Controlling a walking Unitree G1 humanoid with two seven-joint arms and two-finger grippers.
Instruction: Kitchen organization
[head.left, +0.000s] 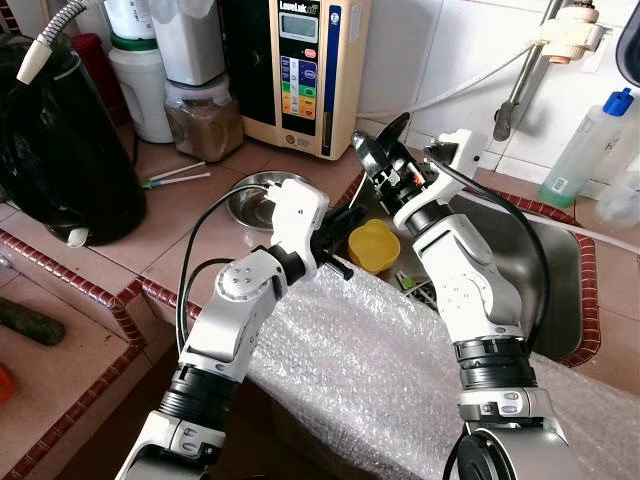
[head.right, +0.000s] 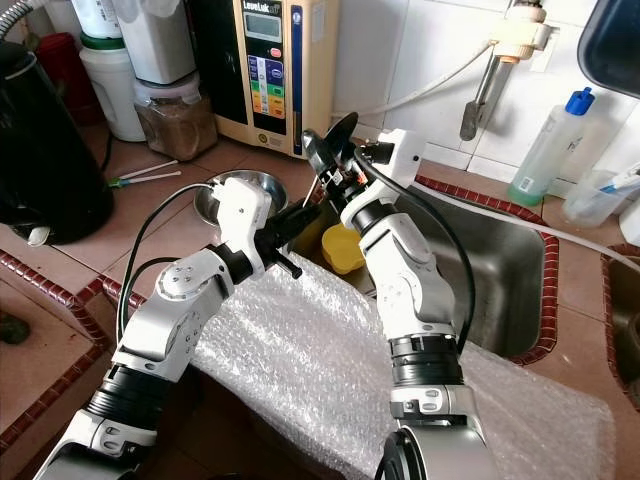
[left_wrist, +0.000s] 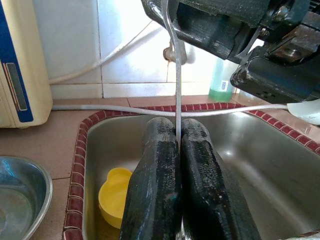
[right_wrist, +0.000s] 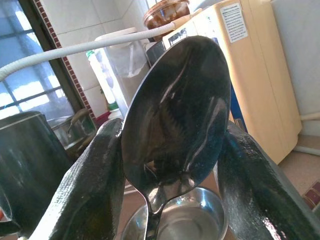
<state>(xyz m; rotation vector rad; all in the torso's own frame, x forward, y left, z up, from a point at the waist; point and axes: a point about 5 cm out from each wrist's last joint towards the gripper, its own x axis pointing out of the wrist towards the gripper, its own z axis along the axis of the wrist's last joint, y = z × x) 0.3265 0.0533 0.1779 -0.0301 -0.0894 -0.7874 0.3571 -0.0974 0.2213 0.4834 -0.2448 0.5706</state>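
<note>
Both grippers hold one shiny steel spoon above the sink's near-left corner.

The left gripper (left_wrist: 179, 150) has its jaws closed tight on the thin handle of the shiny steel spoon (right_wrist: 176, 112), which runs up to the right gripper (head.left: 383, 150); there the spoon's bowl sits between the two spread black fingers (right_wrist: 92, 182), touching them at its edges. Beneath the grippers a small yellow plastic cup (head.left: 373, 245) sits in the stainless steel sink (head.left: 540, 270), whose front edge is draped with clear bubble wrap (head.left: 360, 370). On the tiled bench (head.left: 160, 240) left of the sink rests a round steel bowl (head.left: 252, 197), with a beige water ionizer (head.left: 305, 70) standing behind it against the wall.
</note>
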